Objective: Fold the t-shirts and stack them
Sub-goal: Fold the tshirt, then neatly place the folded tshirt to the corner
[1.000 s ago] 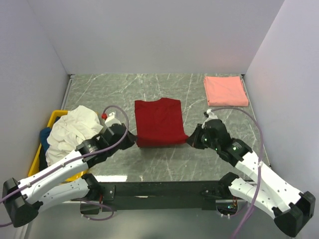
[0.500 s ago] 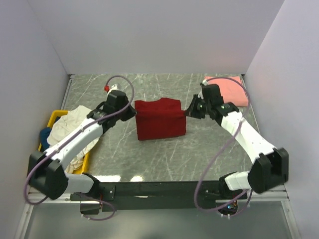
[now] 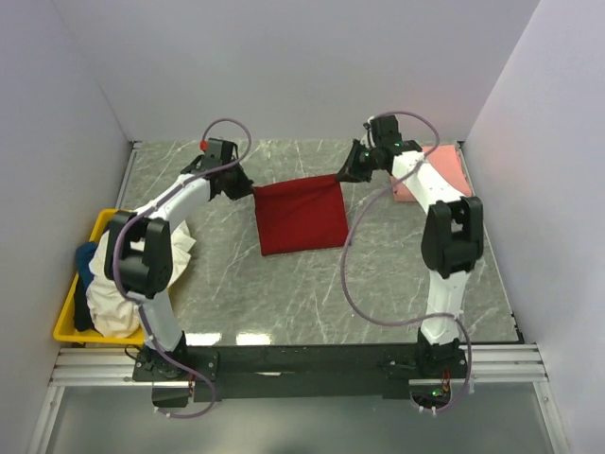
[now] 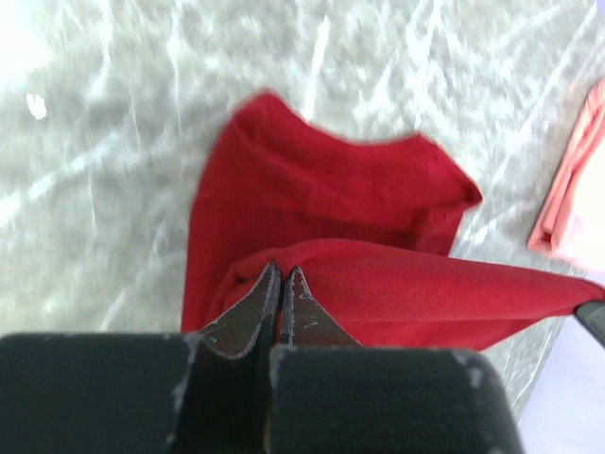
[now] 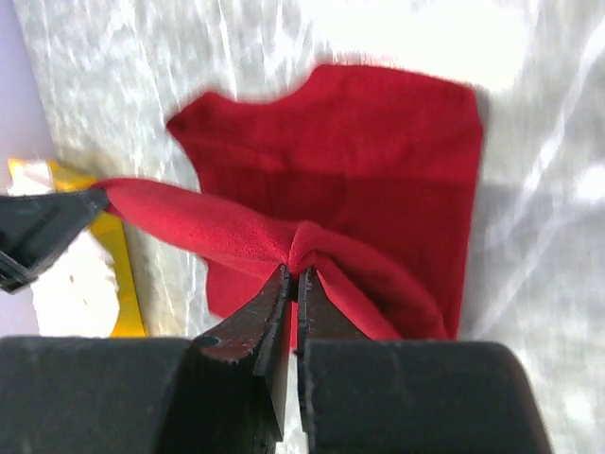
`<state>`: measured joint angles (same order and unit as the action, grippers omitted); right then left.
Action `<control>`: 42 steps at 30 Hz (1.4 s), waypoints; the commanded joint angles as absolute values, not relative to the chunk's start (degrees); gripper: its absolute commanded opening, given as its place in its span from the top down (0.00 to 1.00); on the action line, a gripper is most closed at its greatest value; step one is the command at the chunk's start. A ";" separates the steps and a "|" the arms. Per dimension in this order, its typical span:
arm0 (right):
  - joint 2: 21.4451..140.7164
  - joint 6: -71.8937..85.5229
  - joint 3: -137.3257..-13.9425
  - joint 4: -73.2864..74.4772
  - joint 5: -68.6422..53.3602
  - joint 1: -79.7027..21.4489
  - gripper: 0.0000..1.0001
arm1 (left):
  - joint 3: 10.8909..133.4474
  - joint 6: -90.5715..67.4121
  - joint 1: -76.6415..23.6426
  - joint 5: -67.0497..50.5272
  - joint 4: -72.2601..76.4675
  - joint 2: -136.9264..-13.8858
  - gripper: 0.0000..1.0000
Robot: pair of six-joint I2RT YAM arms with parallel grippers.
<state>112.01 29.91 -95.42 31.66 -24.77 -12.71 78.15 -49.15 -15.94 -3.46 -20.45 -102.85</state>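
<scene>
The dark red t-shirt [image 3: 301, 218] lies folded on the table's middle, its far edge lifted and stretched between both grippers. My left gripper [image 3: 248, 188] is shut on its far left corner, and the cloth [image 4: 397, 293] shows pinched at the fingertips in the left wrist view. My right gripper [image 3: 346, 174] is shut on the far right corner, also seen pinched in the right wrist view [image 5: 312, 241]. The salmon-pink t-shirt [image 3: 444, 170] lies folded at the back right, partly behind the right arm. The cream-white t-shirt [image 3: 118, 293] is heaped in the bin, with a bit of blue shirt [image 3: 85, 260] beside it.
A yellow plastic bin [image 3: 71, 326] stands at the left edge of the table. White walls close in the back and both sides. The marbled grey tabletop [image 3: 302, 293] shows in front of the red shirt.
Both grippers have moved from the near edge of the red shirt to its far edge, carrying the cloth over itself. The shirt is now about as deep as before.
</scene>
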 commanded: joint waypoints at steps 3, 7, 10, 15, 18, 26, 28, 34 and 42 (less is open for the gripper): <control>124.08 29.27 -112.81 35.41 -27.07 -10.90 1.00 | 87.70 -46.94 -11.87 -6.67 -19.95 -110.80 1.00; 131.82 30.49 -120.58 36.30 -28.12 -10.55 0.88 | 94.64 -45.70 -10.11 -11.23 -18.81 -117.06 0.96; 134.38 30.68 -122.78 35.34 -28.56 -10.11 0.59 | 99.38 -44.13 -8.88 -11.87 -19.51 -120.58 0.63; 132.28 26.55 -120.86 34.02 -26.55 -10.11 0.36 | 98.97 -42.72 -7.56 -11.25 -19.26 -118.32 0.25; 130.17 24.70 -116.48 33.14 -25.05 -9.93 0.34 | 94.67 -44.02 -7.82 -11.42 -17.41 -114.98 0.30; 127.79 18.72 -104.60 30.15 -24.88 -10.63 0.31 | 82.01 -47.90 -12.56 -10.46 -14.68 -109.78 0.62; 127.62 18.28 -103.37 29.36 -24.26 -11.60 0.31 | 80.17 -48.51 -13.97 -10.81 -14.24 -108.99 0.67; 127.71 18.19 -100.90 28.57 -22.32 -13.01 0.31 | 78.31 -48.34 -16.08 -10.99 -15.73 -106.62 0.74; 127.79 19.68 -99.49 28.39 -19.51 -15.47 0.38 | 74.27 -48.34 -16.87 -11.86 -16.35 -99.77 0.77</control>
